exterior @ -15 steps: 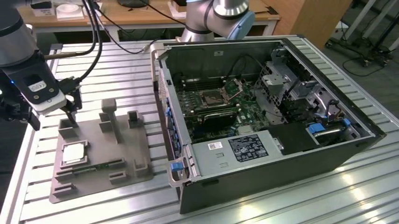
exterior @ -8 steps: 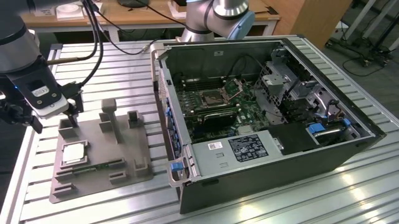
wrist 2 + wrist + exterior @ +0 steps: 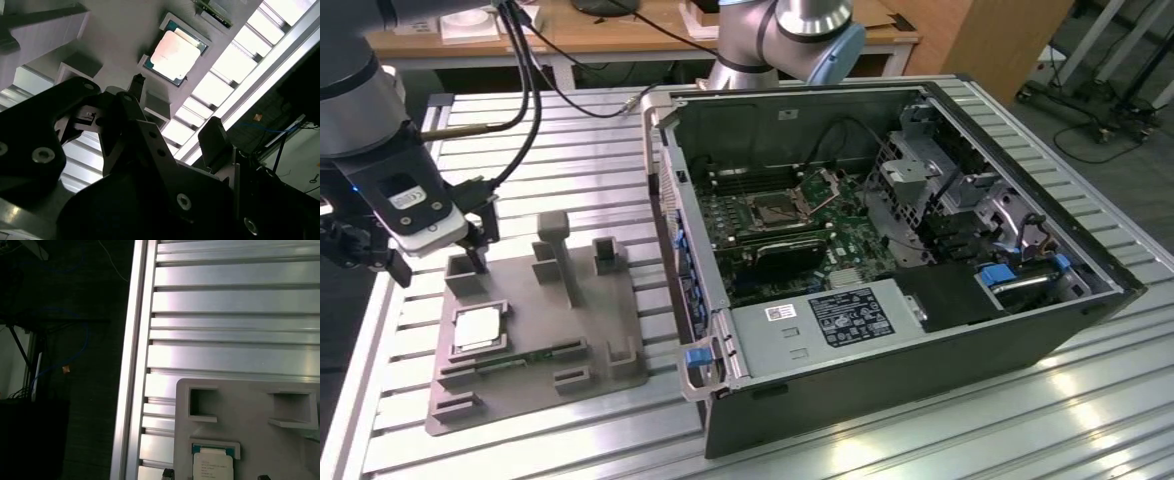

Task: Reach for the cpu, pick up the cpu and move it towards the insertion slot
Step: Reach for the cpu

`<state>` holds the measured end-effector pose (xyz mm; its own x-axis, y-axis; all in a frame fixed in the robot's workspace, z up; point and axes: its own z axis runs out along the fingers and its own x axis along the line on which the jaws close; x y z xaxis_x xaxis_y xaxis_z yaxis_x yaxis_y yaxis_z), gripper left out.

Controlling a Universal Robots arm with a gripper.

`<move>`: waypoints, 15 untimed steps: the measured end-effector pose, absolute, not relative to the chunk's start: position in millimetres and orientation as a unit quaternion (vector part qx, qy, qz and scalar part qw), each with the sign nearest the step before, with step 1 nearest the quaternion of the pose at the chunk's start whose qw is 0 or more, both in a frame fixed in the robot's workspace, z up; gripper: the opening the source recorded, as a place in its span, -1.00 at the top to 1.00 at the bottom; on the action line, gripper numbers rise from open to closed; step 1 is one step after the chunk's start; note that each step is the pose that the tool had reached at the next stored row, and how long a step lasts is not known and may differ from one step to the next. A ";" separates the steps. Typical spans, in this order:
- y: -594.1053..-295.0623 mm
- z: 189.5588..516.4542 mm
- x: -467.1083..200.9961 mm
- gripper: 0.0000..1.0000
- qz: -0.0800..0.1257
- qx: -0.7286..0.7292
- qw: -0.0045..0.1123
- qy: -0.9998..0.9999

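in the exterior view the gripper [image 3: 475, 250] hangs above the far end of the grey tray [image 3: 587, 325]. the cpu [image 3: 478, 328] lies untouched in its recess, well apart from the insertion slot [image 3: 774, 207] inside the open computer case [image 3: 961, 300]. only the reach looks in hand; pick and carry are not yet done. the second wrist view adds the fingers [image 3: 216, 140], spread with nothing between them. the first wrist view adds that the cpu sits between the two tips, apart from both.
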<state>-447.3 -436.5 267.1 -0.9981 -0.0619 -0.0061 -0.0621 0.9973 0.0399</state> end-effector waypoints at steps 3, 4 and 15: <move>-438.2 264.7 -447.2 -0.41 0.020 -0.031 0.002 0.999; -439.4 263.2 -447.3 -0.41 0.020 -0.031 0.002 0.999; -447.7 243.7 -446.8 -0.41 0.025 -0.031 0.003 0.999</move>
<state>-446.8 -447.7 243.7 -0.9981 -0.0619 -0.0065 -0.0622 0.9969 0.0490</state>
